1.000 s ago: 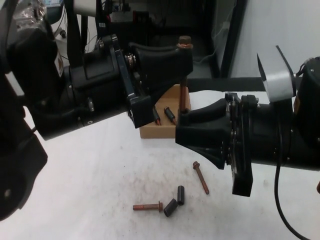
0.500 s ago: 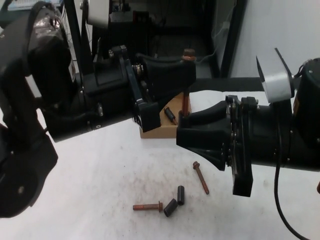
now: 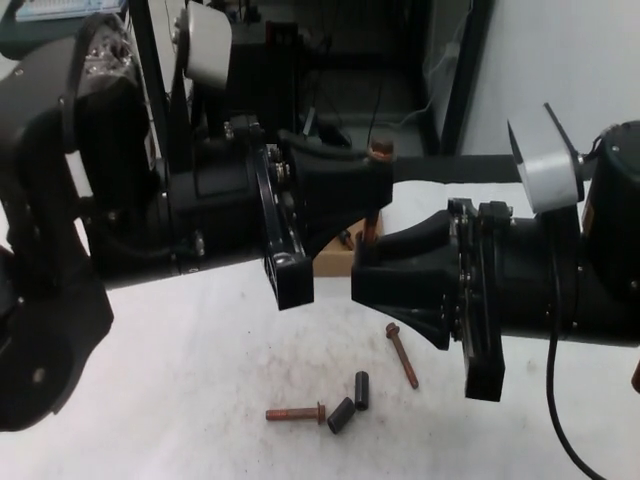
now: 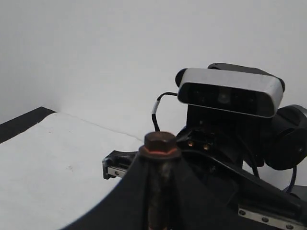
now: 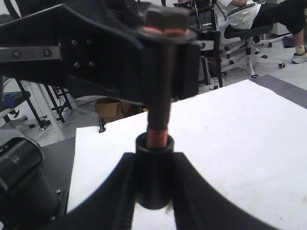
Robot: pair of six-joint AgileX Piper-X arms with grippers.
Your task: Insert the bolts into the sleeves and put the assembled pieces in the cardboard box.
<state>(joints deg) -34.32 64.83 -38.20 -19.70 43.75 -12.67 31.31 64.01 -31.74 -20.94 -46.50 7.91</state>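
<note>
Mid-insertion. Left gripper (image 5: 165, 52) is clenched on the bolt (image 5: 162, 96) just under its head, shank upright. Right gripper (image 3: 368, 248) is clamped around the sleeve (image 5: 153, 189), bore facing up. Bolt tip sits inside the sleeve mouth with most of the shank out, so we judge the insert barely begun. The pair hangs above the bench (image 3: 200, 380), just in front of the box (image 3: 328, 264), which sits toward the far edge.

How we'd do it well:
- Shank looks coaxial with the bore in the right wrist view. We cross-check in the high view before pushing, since one view hides tilt along its own line of sight.
- Drive slowly, straight along the shank axis. With side load the thread likely catches on the sleeve lip.
- Hold the sleeve fixed and move one arm only.
- Left fingers sit close to the head and will likely meet the sleeve top before the head seats. We expect a release near the end, with the right side carrying the piece.
- Box is close behind, so the transfer is short.

Near the front edge: a loose bolt (image 3: 402, 355), a second bolt (image 3: 295, 412), a loose sleeve (image 3: 361, 389), a second sleeve (image 3: 341, 414).
</note>
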